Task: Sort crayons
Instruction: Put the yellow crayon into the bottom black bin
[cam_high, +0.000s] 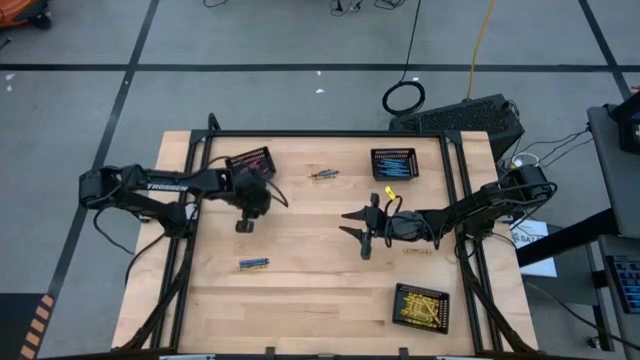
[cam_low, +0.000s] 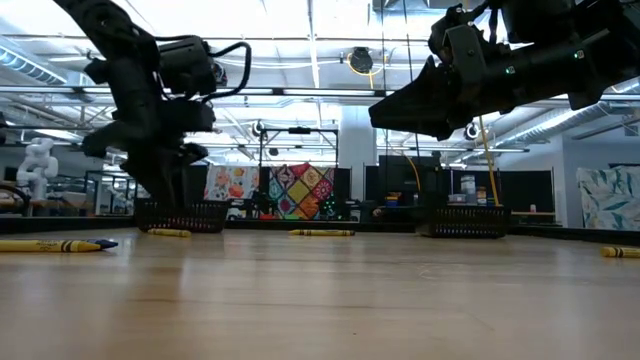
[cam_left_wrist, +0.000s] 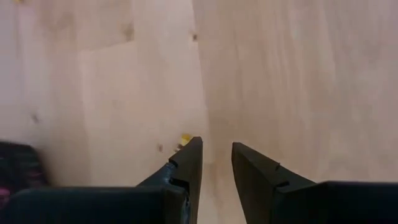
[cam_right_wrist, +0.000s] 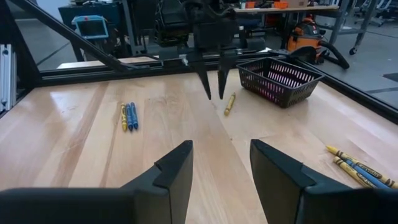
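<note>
My left gripper hangs over the table's left half, fingers pointing down, open by a narrow gap with nothing between them. A yellow crayon lies flat on the wood just beside its fingertips, untouched. A blue and yellow group of crayons lies nearer the front edge. More crayons lie at the far middle. My right gripper waits open and level above the table's middle, facing the left arm.
A black mesh basket with pink crayons stands at the far left behind the left gripper. A basket with blue ones stands at the far right, and one with yellow ones at the near right. Wood with some crayons on it lies between them.
</note>
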